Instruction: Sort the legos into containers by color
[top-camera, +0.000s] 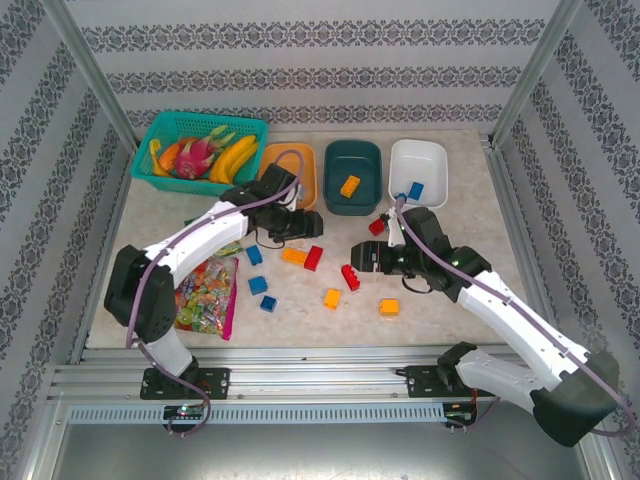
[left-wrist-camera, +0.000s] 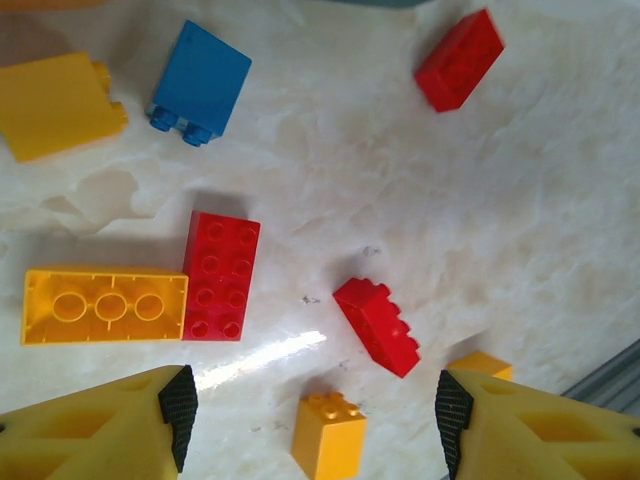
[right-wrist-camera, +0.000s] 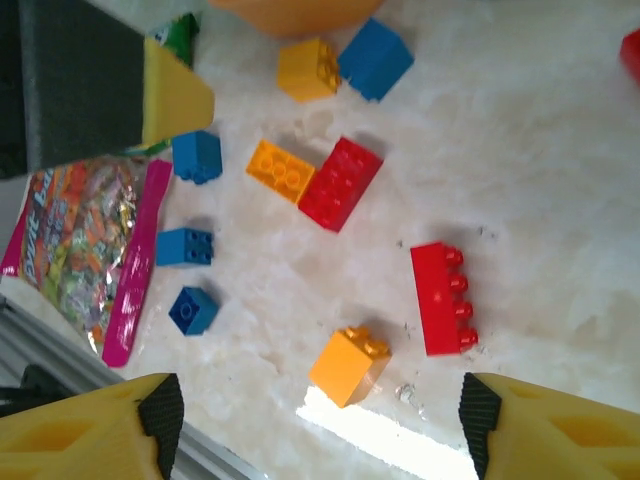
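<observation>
The pale marbled tabletop (top-camera: 470, 290) sits between patterned walls. Along its far edge I see three shallow rounded plastic containers in a row: an orange bowl (top-camera: 308, 160), a dark teal bowl (top-camera: 352, 155) holding an orange-yellow brick (top-camera: 349, 186), and a white bowl (top-camera: 430, 155) holding two blue bricks (top-camera: 415, 190). Loose red, blue and yellow plastic bricks (top-camera: 349, 277) lie scattered mid-table between the arms. The left gripper (left-wrist-camera: 310, 405) hangs over them, fingers spread and empty. The right gripper (right-wrist-camera: 320, 410) is likewise spread and holds nothing.
</observation>
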